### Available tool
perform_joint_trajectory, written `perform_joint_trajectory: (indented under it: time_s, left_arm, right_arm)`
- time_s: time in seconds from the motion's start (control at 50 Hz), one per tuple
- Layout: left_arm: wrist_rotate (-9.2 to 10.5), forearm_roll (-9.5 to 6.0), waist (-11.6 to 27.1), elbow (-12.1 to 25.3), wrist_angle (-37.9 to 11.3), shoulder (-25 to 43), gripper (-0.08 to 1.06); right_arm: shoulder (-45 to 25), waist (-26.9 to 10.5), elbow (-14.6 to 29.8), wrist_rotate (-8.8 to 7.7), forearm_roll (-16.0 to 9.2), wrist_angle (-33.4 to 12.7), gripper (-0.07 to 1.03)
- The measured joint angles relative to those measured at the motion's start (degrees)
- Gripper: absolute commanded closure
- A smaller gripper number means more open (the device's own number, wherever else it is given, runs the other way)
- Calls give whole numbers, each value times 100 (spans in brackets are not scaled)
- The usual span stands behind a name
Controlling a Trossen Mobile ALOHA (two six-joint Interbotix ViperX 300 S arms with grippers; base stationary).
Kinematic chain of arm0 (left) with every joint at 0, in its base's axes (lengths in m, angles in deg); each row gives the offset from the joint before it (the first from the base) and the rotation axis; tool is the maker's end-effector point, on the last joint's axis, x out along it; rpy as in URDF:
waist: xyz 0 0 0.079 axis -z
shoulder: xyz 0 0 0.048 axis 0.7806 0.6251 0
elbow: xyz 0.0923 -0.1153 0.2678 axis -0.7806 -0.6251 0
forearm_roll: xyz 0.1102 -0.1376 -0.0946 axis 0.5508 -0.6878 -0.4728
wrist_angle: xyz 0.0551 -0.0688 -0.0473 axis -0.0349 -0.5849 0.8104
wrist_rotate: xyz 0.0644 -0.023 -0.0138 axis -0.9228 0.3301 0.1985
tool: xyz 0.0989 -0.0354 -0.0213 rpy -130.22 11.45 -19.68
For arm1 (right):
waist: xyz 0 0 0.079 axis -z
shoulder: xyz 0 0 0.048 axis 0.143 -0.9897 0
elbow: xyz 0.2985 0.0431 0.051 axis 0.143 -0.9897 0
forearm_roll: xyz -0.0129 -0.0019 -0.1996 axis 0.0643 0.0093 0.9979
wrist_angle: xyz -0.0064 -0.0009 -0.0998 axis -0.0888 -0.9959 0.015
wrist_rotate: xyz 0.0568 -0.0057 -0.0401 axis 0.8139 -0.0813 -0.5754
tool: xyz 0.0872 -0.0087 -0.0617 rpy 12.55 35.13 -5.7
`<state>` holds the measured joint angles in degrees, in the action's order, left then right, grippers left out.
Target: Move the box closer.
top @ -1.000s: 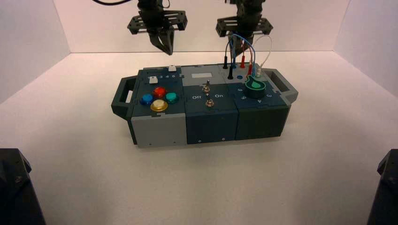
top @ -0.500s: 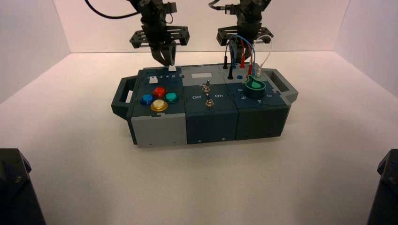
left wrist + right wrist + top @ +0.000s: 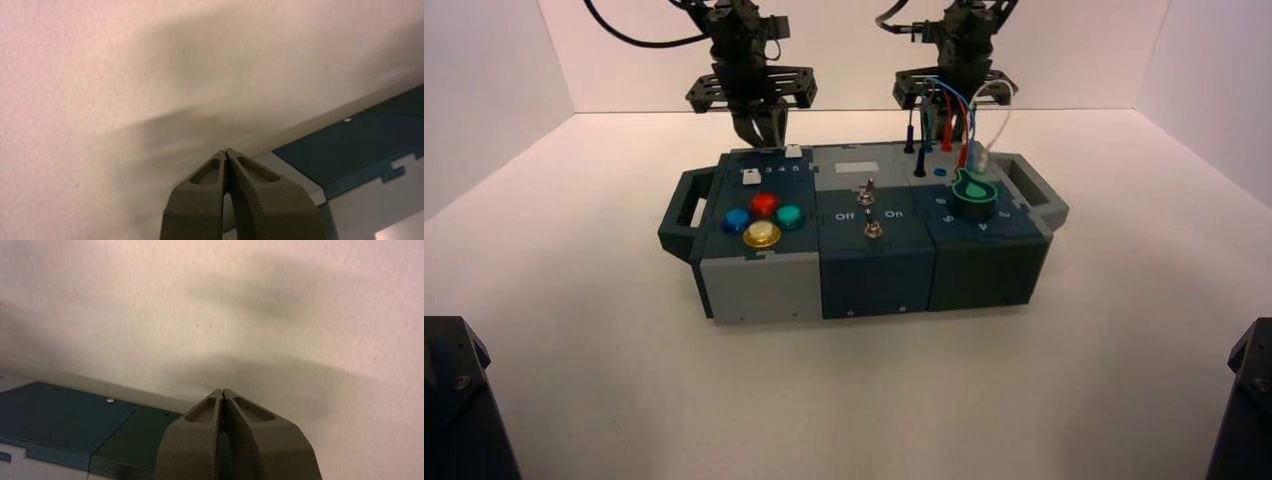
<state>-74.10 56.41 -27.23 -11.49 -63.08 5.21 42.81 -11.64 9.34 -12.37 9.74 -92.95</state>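
The box (image 3: 879, 280) is wide, dark-teal and grey, with side handles, and stands mid-table. On top are four coloured buttons (image 3: 763, 217), two toggle switches (image 3: 865, 191), a green dial (image 3: 972, 190) and looped plug wires (image 3: 951, 105). My left gripper (image 3: 761, 140) is shut, its tips down behind the box's far edge near the left end. My right gripper (image 3: 947, 118) is shut behind the far edge near the wires. The left wrist view shows the shut left gripper (image 3: 227, 152) beside the box's back face (image 3: 360, 145). The right wrist view shows the shut right gripper (image 3: 222, 391) by the box (image 3: 65, 425).
White walls enclose the white table (image 3: 574, 330) at the back and both sides. Black arm bases sit at the near left corner (image 3: 454, 400) and near right corner (image 3: 1249, 395). Open table lies between the box and the near edge.
Both grippers have come down behind the box's far edge. The box has shifted a little toward the near edge of the table.
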Motion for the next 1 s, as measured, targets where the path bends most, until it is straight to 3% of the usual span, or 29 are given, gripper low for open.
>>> perform_joint_trajectory:
  time_s: [0.48, 1.0]
  left_arm:
    - [-9, 0, 70, -369, 0, -176, 101]
    - [-18, 9, 105, -580, 0, -352, 101]
  right_arm:
    - [343, 0, -598, 0, -193, 0, 98]
    - [756, 0, -1063, 18, -229, 62, 98]
